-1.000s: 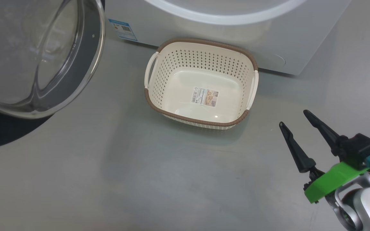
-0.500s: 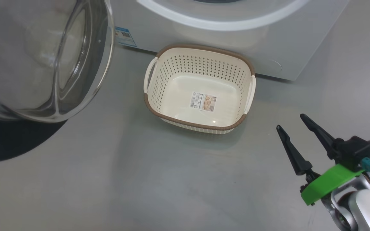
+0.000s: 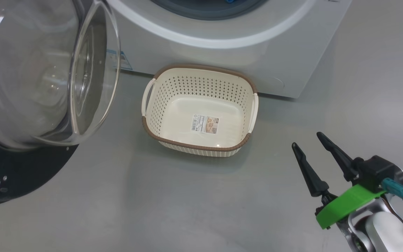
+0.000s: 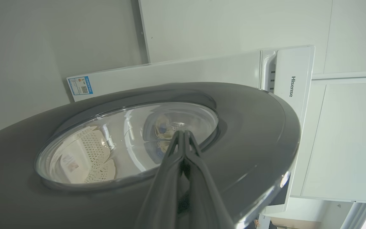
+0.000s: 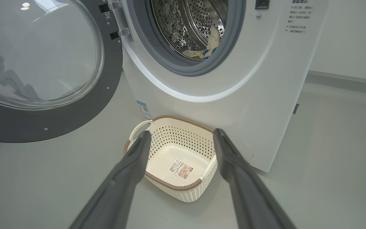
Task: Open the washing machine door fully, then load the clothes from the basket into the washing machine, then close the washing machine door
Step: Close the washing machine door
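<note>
As my view has lifted, the basket [image 3: 201, 87] shows empty, the clothes [image 5: 202, 54] inside the washing machine [image 3: 257, 63]; only closing remains; my left hand [image 4: 183, 135] is shut beside the washing machine door [image 3: 23, 164], my right hand [image 3: 306, 140] wide, empty.

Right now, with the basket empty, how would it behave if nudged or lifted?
The basket is probably very light: thin perforated plastic, nothing inside but a sticker. Pushed, it would likely slide rather than tip, being low and wide on a smooth floor. Its moulded walls look stiff, so it should hold shape when lifted by a handle.
</note>
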